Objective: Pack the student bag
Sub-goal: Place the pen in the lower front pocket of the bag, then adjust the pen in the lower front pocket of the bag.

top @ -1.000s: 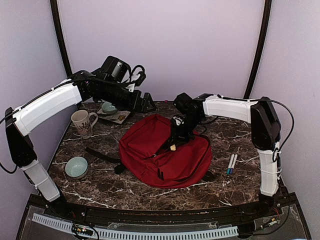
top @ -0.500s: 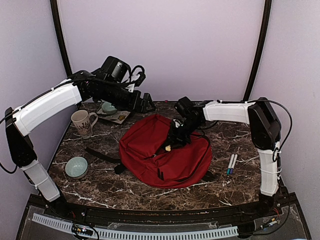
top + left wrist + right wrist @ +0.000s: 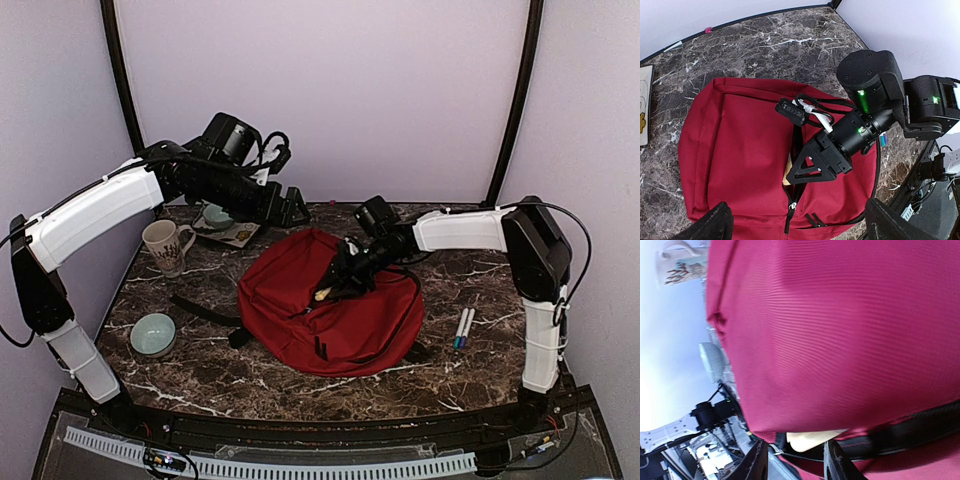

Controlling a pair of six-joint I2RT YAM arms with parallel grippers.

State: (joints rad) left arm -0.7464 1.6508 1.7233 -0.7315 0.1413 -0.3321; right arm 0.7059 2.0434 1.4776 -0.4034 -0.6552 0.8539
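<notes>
Left edge of the surface: pale green bowl near the front, mug upright behind it, well apart. A second small bowl sits at the back, under my left arm.

Left gripper: up off the surface near the back, jaws spread wide, nothing in them. Its wrist camera looks down on the bag, with both fingertips at the bottom corners of the view.

A black strap trails on the surface left of the bag.

Student bag: red, lying flat mid-surface, a bit right of centre, zipper partly undone.

Right gripper: reaching in from the right, low over the bag, tips at the zipper opening. Jaws partly apart with a clear gap, nothing clamped between them. A pale flat item sits in the opening just past the tips, half under the red fabric. Can't tell whether the tips touch it.

Two pens lie side by side on the surface right of the bag, near my right arm's base.
</notes>
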